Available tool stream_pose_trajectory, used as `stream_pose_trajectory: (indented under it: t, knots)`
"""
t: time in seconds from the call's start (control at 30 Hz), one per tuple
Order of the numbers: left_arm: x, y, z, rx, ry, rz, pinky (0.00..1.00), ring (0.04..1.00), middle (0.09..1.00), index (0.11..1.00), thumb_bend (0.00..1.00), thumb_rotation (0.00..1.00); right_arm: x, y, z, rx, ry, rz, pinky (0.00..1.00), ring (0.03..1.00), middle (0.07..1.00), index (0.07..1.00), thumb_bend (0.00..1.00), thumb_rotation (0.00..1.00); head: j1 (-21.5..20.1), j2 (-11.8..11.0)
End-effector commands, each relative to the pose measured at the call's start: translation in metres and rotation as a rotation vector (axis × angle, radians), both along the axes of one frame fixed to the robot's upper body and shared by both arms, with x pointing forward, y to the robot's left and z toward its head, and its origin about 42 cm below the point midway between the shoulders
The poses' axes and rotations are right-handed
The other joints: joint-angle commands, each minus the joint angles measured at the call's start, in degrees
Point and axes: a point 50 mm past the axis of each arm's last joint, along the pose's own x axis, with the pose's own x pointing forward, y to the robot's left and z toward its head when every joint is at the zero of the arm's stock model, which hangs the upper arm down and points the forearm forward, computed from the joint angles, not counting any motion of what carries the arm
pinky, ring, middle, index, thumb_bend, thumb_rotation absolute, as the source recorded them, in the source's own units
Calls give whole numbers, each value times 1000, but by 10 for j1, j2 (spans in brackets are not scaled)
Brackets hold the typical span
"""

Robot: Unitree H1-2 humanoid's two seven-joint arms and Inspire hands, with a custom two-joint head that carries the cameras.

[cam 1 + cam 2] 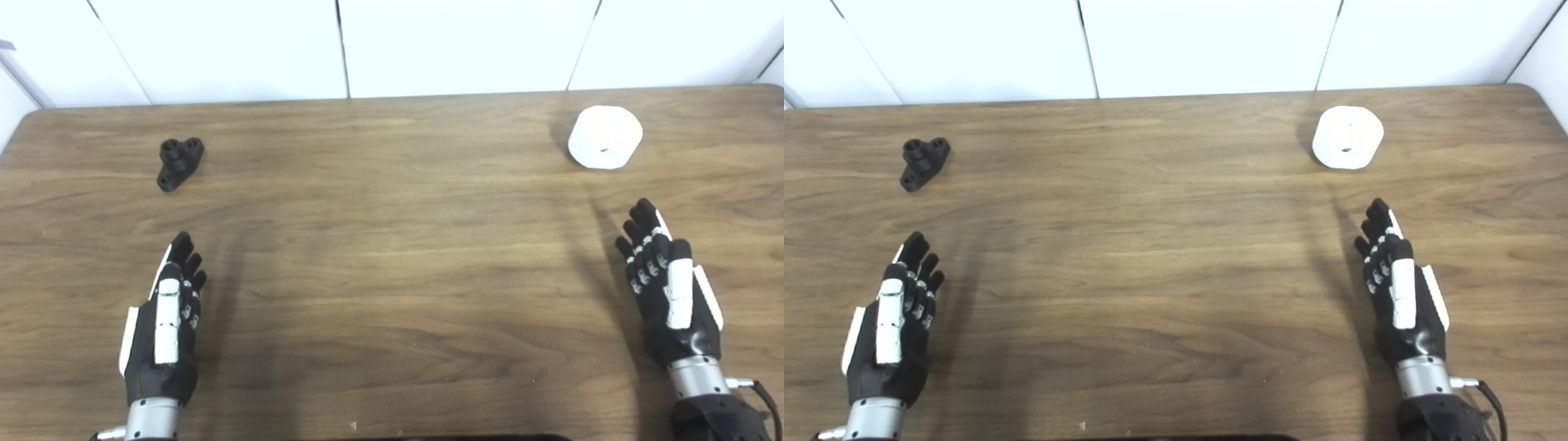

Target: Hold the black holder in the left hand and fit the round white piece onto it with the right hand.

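Observation:
The black holder (179,162) lies on the wooden table (392,257) at the far left; it is small, with round sockets. The round white piece (604,145) lies at the far right, with a small hole in its face. My left hand (166,318) is open and empty, fingers straight, well short of the holder. My right hand (664,285) is open and empty, fingers straight, nearer to me than the white piece. Both also show in the right eye view: the left hand (894,321) and the right hand (1399,291).
A white panelled wall (392,43) stands behind the table's far edge. A dark edge (429,437) runs along the bottom of the picture between my arms.

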Motion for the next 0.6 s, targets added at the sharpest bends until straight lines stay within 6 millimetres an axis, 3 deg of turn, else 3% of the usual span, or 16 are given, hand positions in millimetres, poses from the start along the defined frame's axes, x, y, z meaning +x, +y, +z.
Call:
stream_pose_trajectory:
  t: [0.0,0.13,0.17,0.37,0.57]
  knots:
    - [-3,-9,6,-8,-47,10,1000,1000,997,961,491,878,0,-5,8,-18,-33,16,1000,1000,997,986,567,1000,25,-5]
    - [-5,-13,3,8,-54,9,996,986,991,957,496,880,-3,-10,7,-28,-26,2,1000,1000,986,975,565,1000,79,-20]
    - [-6,-15,1,8,-53,12,990,979,986,951,500,876,-4,-12,6,-31,-27,3,1000,1000,985,975,561,1000,98,-33]
    - [-13,-28,-10,-7,-38,12,984,975,979,938,523,846,-9,-21,-2,-40,-19,16,1000,1000,1000,993,573,1000,137,-84]
    - [-18,-37,-20,20,-34,9,967,972,975,939,439,839,-12,-26,-10,-64,-7,22,1000,1000,1000,996,604,1000,170,-132]
